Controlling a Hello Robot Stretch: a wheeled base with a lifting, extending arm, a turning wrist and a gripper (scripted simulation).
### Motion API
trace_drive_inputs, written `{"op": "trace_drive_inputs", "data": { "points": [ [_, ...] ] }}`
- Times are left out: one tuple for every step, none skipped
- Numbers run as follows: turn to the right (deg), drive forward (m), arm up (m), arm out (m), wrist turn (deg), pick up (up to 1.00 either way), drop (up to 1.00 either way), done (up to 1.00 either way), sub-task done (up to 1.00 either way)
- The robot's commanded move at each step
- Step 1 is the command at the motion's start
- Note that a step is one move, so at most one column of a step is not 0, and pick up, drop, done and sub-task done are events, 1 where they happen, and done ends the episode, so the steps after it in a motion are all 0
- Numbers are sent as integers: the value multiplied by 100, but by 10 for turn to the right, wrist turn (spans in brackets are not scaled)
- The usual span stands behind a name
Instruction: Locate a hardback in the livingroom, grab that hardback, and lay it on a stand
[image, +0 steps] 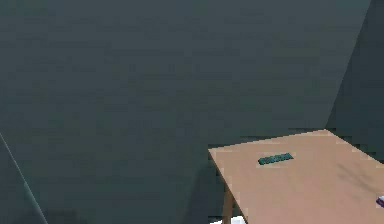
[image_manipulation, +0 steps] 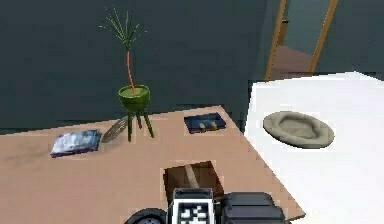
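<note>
Well away from the dark book (image_manipulation: 208, 123) beside the potted plant (image_manipulation: 133, 95), we are not risking toppling that plant; whether the gripper (image_manipulation: 148, 215) is holding anything, we cannot tell.

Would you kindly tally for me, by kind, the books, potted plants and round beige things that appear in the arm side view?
Books: 2, the left book and the right book
Potted plant: 1
Round beige thing: 1
Total: 4
</note>
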Motion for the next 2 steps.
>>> {"op": "trace_drive_inputs", "data": {
  "points": [
    [0,0,0,14,0,0,0,0,0],
    [0,0,0,0,450,0,0,0,0]
  ]
}}
